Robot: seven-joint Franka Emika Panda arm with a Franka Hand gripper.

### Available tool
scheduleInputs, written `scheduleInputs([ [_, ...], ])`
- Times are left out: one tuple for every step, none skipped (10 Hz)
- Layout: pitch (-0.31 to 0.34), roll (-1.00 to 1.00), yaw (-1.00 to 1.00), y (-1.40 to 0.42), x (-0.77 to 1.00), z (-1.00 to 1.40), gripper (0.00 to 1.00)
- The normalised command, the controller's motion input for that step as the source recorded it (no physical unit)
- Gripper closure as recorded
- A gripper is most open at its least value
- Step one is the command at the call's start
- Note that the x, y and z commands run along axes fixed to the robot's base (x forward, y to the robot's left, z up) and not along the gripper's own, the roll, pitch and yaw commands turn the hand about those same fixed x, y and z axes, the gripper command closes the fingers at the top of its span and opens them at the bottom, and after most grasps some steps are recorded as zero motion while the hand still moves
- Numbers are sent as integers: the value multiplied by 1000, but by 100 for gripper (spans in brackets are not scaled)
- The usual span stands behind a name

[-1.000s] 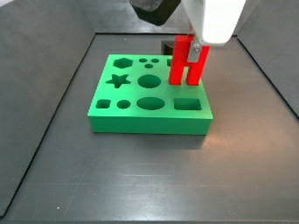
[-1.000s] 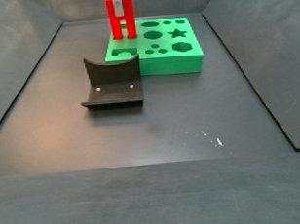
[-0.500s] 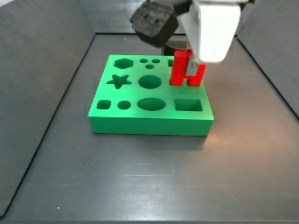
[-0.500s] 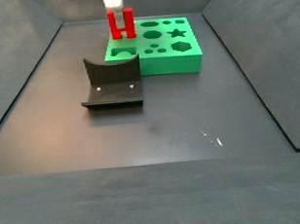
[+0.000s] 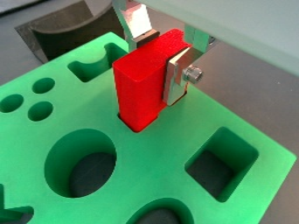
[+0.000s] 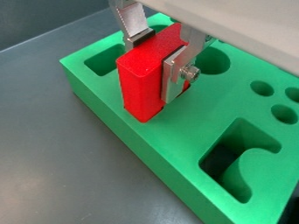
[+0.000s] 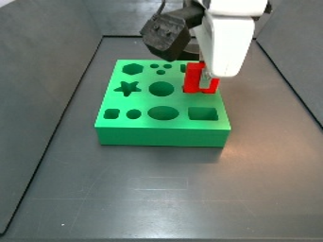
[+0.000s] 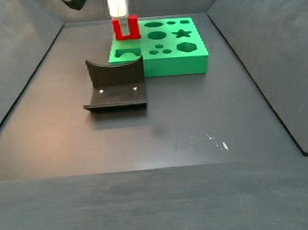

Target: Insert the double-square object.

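Note:
The double-square object point(image 5: 142, 87) is a bright red peg standing upright with its lower end inside a hole midway along one edge of the green block point(image 5: 152, 150). My gripper point(image 5: 158, 51) is shut on the peg's upper part, one silver finger point(image 5: 177, 74) on each side. Both wrist views show this grip point(image 6: 155, 52). In both side views the gripper point(image 7: 202, 68) stands over the block point(image 7: 164, 133) and only the peg's short upper part point(image 7: 198, 79) shows above it. The peg point(image 8: 127, 29) sits at the middle of the block's point(image 8: 160, 68) side edge under the gripper point(image 8: 119, 17).
The block's other shaped holes, among them star, round and square ones, are open. The dark fixture point(image 8: 115, 85) stands on the floor just in front of the block, and shows in a wrist view point(image 5: 59, 35). Dark walls close the floor in on both sides.
My gripper has come down with the red peg. The peg has sunk deeper into the block's hole, so much less red shows above the block.

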Motion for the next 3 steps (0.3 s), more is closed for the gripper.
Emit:
scheduleInputs([
  [-190, -10, 0, 0, -120, -197, 100],
  [0, -81, 0, 83, 0, 0, 100],
  [0, 0, 0, 0, 0, 0, 100],
])
